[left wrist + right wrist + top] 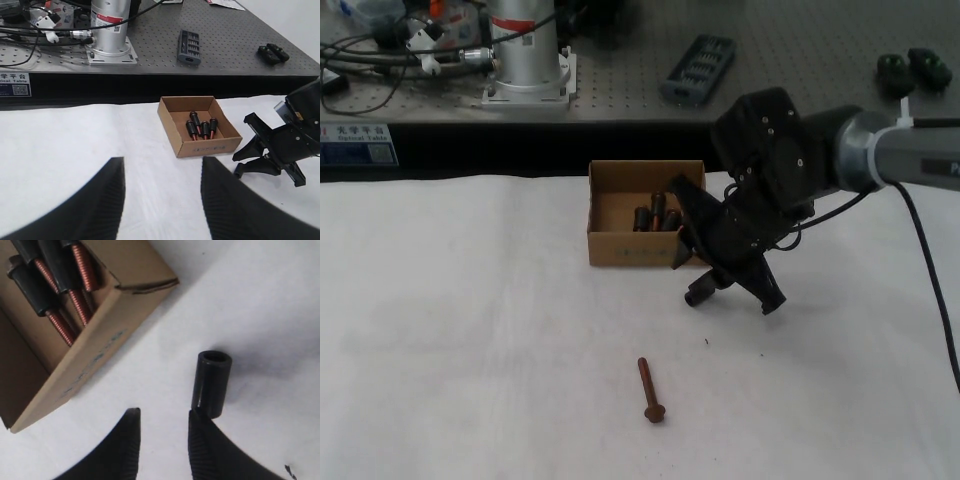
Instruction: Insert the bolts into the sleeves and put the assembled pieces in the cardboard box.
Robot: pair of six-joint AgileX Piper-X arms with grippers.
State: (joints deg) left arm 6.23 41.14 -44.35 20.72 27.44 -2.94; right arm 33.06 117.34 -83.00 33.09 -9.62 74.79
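Right gripper [162,412]: we find the fingers parted with nothing between them. One fingertip [200,422] meets the end of the sleeve.
Left gripper [162,160]: we find the fingers spread wide above the cloth [470,350], gripping nothing.
Sleeve [212,382]: black, lying loose on the cloth. In the high view it sits at 5 o'clock from the box.
Bolt [651,390]: copper-coloured, flat on the cloth at 6 o'clock from the box, with its head towards 6 o'clock. It is well apart from the sleeve.
Box [630,245]: open cardboard, holding several assembled pieces [200,127].
Box marking: we note faint print on the front wall, too small to read.
Label [355,143]: blue and white, on the bench edge at 10 o'clock from the box. We can make out its writing: 'Optical Table'.
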